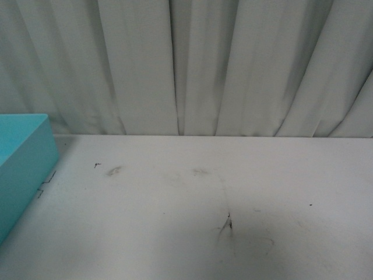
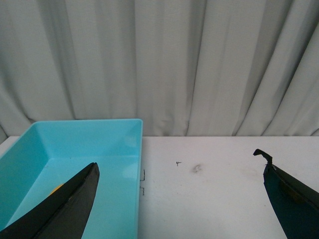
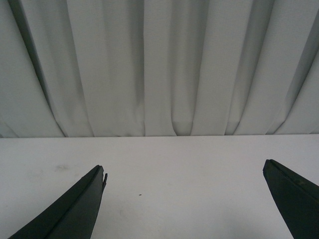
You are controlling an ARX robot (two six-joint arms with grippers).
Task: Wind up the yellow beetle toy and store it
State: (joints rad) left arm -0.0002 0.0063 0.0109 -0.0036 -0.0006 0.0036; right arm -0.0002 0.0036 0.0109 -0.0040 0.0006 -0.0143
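Two black grippers show only in their own wrist views, both with jaws spread wide apart and nothing between them. At the far left of the scene sits a turquoise bin (image 1: pixel 23 169), open-topped, at the left edge of the table; the left wrist view looks down into it. Inside that bin, a small patch of yellow (image 2: pixel 56 188) peeks out just beside the left gripper's (image 2: pixel 182 186) near finger; this may be the yellow beetle toy, but too little shows to be sure, as the finger covers most of it. The left gripper hangs above the bin's right wall, one finger over the bin and the other over the bare table. Moving right, the white table (image 1: pixel 192 221) carries dark scuffs and thin scratch marks near its middle. The right gripper (image 3: pixel 184 199) hovers over plain white tabletop further right, well apart from the bin. Behind everything, along the table's far edge, hangs a pale grey pleated curtain (image 1: pixel 192 64) filling the background from left to right.
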